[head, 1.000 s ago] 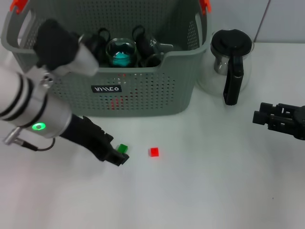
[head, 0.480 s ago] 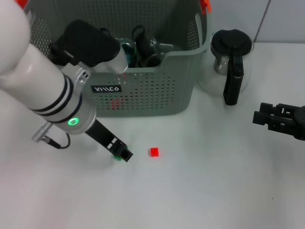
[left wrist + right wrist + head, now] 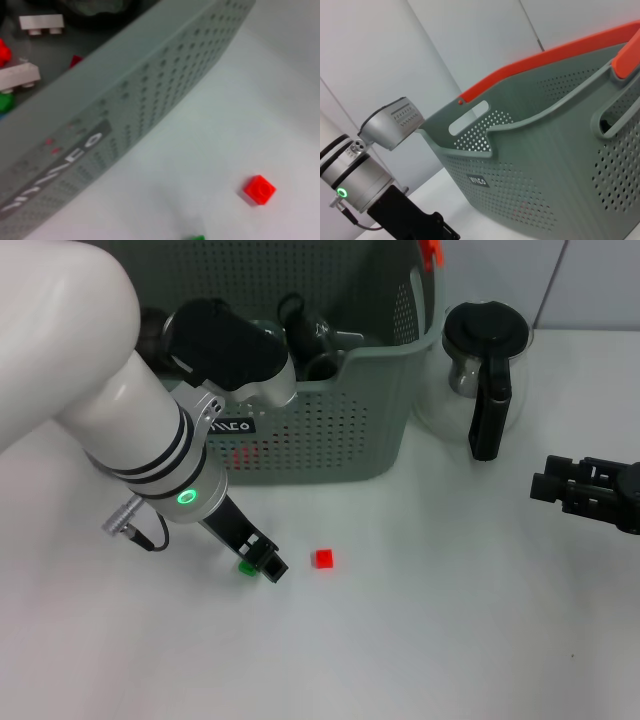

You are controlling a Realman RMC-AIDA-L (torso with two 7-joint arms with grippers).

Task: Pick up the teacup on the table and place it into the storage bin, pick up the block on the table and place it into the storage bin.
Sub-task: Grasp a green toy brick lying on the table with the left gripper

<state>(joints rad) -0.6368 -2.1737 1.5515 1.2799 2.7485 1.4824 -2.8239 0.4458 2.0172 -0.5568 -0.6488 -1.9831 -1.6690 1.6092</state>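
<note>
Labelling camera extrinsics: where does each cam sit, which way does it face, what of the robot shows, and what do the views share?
Head: looks forward and down at the table; left claw at the green block, right claw parked right.
Left wrist: above the table, facing the storage bin wall and red block; no own body visible.
Right wrist: low, faces the bin and left arm.
Shared: bin in all three.

The storage bin (image 3: 330,430) is grey-green, dotted all over with small round holes, with a long orange handle (image 3: 431,251) at its rim and a black label (image 3: 232,426) lettered in white. A red block (image 3: 322,559) and a green block (image 3: 245,567) lie on the white tabletop (image 3: 430,620). The left arm is white with black bands and a glowing green ring; its left tool (image 3: 268,562) is black. The glass coffee pot (image 3: 480,375) has a black lid and handle. The right tool (image 3: 545,480) is black.
</note>
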